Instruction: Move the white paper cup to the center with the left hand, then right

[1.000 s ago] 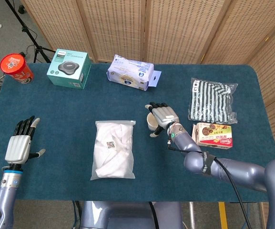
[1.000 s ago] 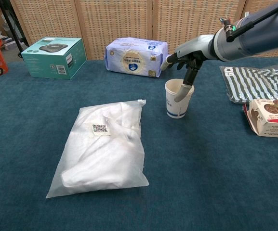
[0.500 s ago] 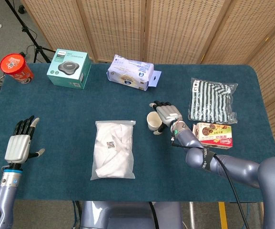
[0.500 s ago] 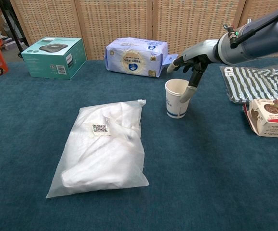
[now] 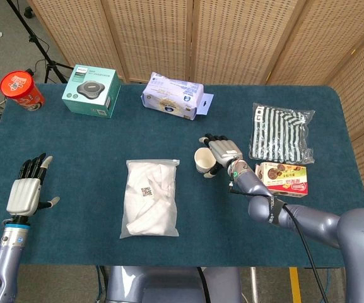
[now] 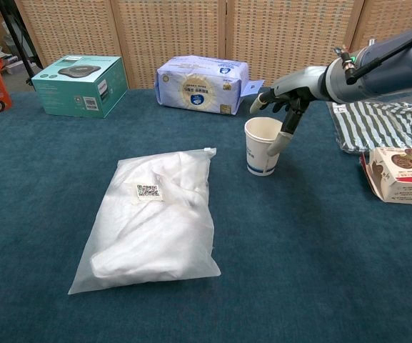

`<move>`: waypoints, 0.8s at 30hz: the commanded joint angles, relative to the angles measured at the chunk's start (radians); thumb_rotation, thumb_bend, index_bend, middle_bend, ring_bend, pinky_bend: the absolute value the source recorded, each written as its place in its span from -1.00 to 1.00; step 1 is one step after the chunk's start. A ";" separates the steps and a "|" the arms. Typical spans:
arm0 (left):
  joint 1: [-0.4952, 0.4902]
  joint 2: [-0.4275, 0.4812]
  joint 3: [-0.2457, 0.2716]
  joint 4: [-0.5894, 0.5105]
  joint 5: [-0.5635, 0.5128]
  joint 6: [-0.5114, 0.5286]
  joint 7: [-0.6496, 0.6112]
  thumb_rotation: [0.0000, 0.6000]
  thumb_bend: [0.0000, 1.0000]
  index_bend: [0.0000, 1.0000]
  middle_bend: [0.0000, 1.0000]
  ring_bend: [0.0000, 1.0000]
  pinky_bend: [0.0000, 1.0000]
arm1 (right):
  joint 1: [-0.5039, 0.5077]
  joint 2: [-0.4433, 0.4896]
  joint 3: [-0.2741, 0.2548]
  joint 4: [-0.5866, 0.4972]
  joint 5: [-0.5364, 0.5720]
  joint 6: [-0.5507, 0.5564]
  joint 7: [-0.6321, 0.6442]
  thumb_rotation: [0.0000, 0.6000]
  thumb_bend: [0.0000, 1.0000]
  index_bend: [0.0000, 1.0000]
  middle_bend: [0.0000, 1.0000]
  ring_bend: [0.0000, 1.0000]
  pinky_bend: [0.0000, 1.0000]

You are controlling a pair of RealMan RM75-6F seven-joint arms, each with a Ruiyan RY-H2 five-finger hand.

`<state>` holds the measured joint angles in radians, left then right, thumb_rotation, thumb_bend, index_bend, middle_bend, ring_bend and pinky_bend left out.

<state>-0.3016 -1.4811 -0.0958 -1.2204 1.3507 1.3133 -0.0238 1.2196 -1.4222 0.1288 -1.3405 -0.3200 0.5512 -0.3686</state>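
Observation:
The white paper cup (image 5: 202,160) (image 6: 263,146) stands upright on the blue table near the middle, a little right of centre. My right hand (image 5: 223,153) (image 6: 288,93) hovers over its right side with the fingers spread above the rim. The thumb (image 6: 283,136) hangs down outside the cup, close against its right edge, and nothing is gripped. My left hand (image 5: 25,189) rests far off at the table's front left with its fingers apart and empty; it shows only in the head view.
A clear bag of white cloth (image 5: 149,197) (image 6: 156,221) lies left of the cup. Along the back stand a teal box (image 5: 92,90), a tissue pack (image 5: 172,95) and a red tub (image 5: 22,90). A striped pouch (image 5: 281,132) and a cookie box (image 5: 284,178) lie right.
My right thumb has come out of the cup and the hand has drawn slightly right. The cup stays in place. The left hand has not moved.

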 commanded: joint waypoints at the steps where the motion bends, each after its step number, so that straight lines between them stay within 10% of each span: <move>1: 0.001 0.001 -0.002 -0.001 0.001 0.000 -0.001 1.00 -0.74 -0.96 -1.00 -1.00 -1.00 | -0.003 -0.004 -0.002 0.002 -0.012 0.005 0.015 1.00 -0.62 -0.73 -1.00 -1.00 -1.00; 24: 0.007 0.021 -0.005 -0.031 0.013 -0.014 -0.014 1.00 -0.73 -0.98 -1.00 -1.00 -1.00 | -0.006 0.000 -0.030 -0.021 -0.038 0.039 0.069 1.00 -0.48 -0.37 -1.00 -1.00 -1.00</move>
<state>-0.2951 -1.4606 -0.1008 -1.2513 1.3635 1.2995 -0.0372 1.2129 -1.4229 0.1001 -1.3607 -0.3577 0.5891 -0.2996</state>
